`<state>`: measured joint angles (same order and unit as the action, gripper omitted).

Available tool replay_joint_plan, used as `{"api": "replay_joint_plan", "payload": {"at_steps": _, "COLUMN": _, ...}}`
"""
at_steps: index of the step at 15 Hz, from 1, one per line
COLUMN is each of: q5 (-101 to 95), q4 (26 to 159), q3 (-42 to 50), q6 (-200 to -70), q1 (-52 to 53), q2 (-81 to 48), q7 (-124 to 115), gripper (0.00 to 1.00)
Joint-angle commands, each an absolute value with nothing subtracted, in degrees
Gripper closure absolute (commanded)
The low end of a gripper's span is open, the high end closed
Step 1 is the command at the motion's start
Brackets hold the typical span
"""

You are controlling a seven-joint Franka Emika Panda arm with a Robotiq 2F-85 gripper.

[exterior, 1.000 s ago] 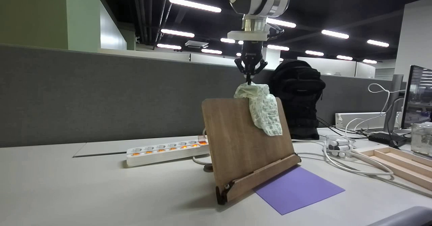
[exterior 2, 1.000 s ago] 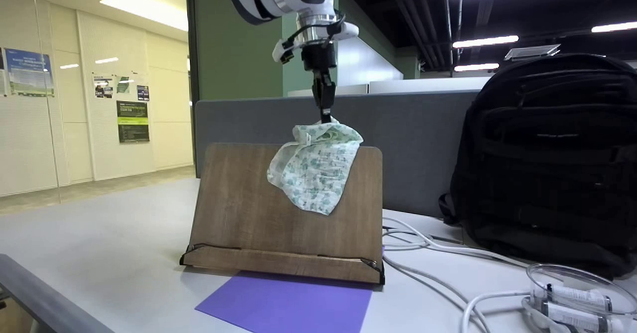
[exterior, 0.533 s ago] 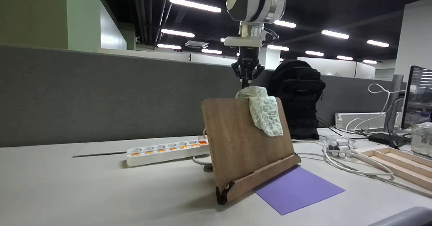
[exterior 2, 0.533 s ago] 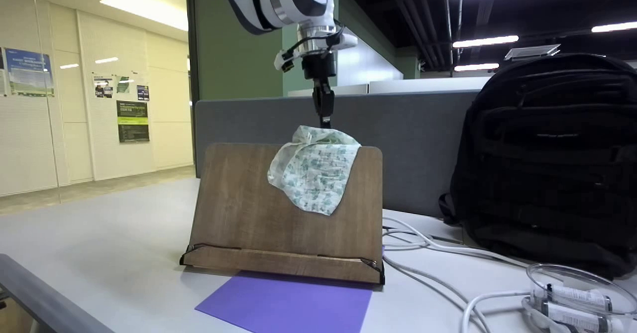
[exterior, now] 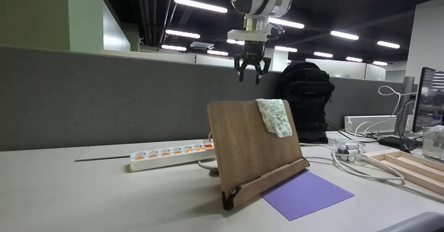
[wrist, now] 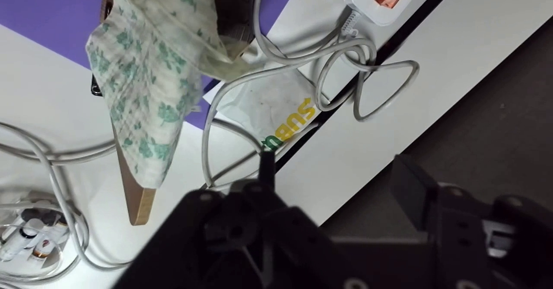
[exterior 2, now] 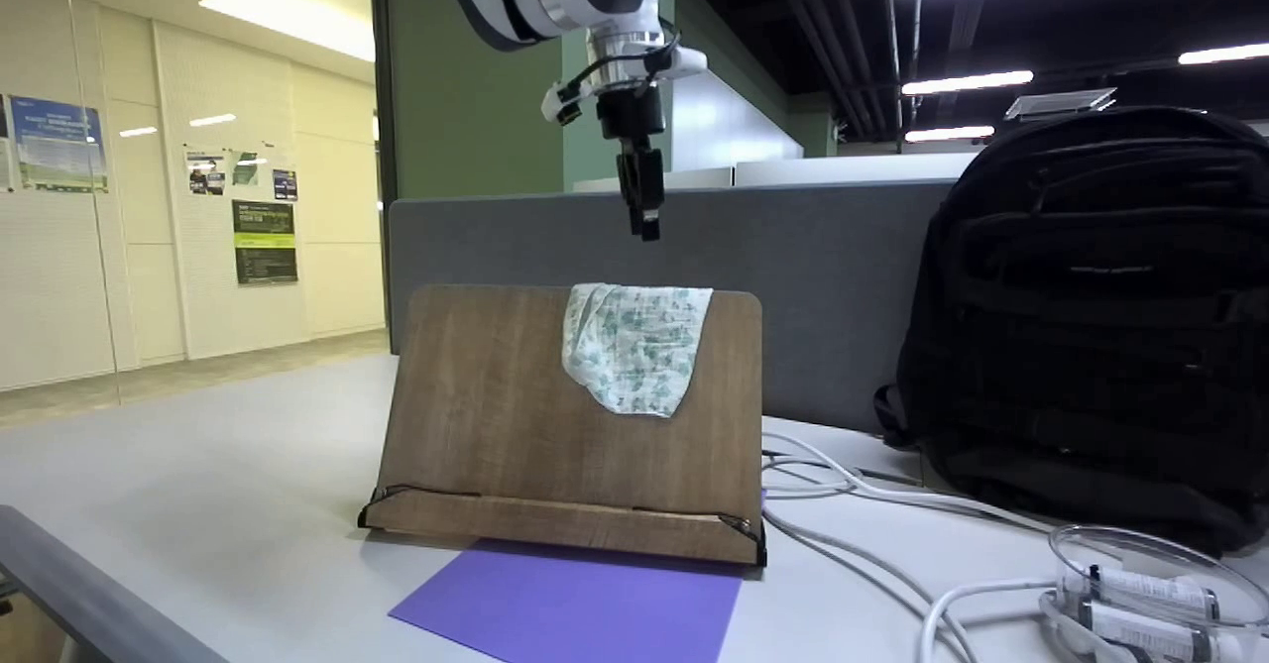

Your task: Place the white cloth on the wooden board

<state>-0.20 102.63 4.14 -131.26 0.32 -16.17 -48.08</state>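
White green-print thin cloth [exterior 2: 639, 346] drapes over top edge of tilted brown wooden board [exterior 2: 476, 395]. Black two-finger gripper [exterior: 249, 81] hangs higher than board, jaws spread apart, holding nothing.

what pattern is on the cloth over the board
The white cloth has green, leaf-like prints, clearest in the wrist view.

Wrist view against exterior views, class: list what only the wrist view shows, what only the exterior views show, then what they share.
Only the wrist view: a thin white sheet with yellow and green lettering.
Only the exterior views: the ceiling lights and the robot's white arm.
Shared: the white cloth draped over the wooden board, the purple sheet and the fingers.
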Motion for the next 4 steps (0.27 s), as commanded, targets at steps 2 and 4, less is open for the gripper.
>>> {"api": "replay_joint_plan", "payload": {"at_steps": 2, "q5": -3.58, "q4": 104.18, "q3": 5.28, "q6": -128.13, "q1": 1.09, "q2": -11.92, "q7": -47.63, "gripper": 0.00}}
{"api": "replay_joint_plan", "payload": {"at_steps": 4, "q5": -4.33, "q4": 106.12, "q3": 5.11, "q6": -125.66, "q1": 0.50, "q2": -9.27, "q7": -45.06, "gripper": 0.00}}
